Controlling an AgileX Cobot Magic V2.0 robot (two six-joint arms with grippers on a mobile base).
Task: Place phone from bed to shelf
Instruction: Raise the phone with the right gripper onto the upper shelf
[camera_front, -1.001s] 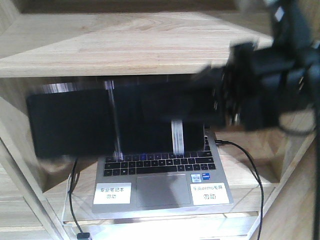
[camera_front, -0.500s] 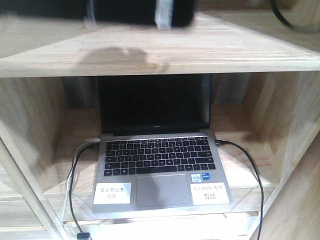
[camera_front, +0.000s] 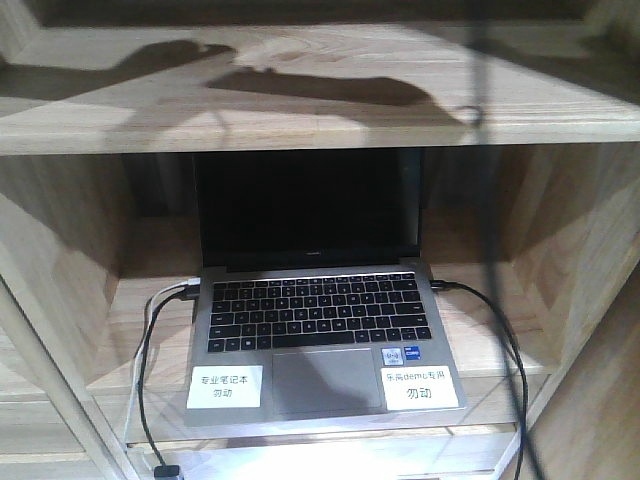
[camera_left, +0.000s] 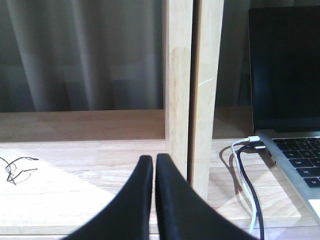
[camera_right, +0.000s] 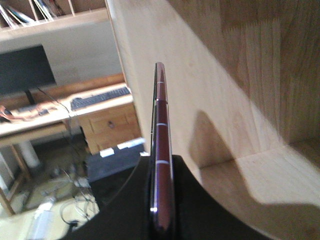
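My right end effector (camera_right: 160, 200) is black, and the phone (camera_right: 161, 150) in it shows a glossy pinkish-maroon edge crossed by thin pale lines. My left end effector (camera_left: 154, 200) is black too. The shelf (camera_front: 300, 100) is pale, grained wood. The laptop (camera_front: 320, 340) is grey with black keys, a black screen and white labels. Its cables (camera_left: 247, 200) are black and white. A grey curtain (camera_left: 80, 55) hangs behind.

Looks like a showroom/office mock-up: demo-labelled laptop (camera_front: 315, 320) inside pale-wood shelf (camera_front: 300, 105), desk with keyboard (camera_right: 97, 97) beyond the shelf.
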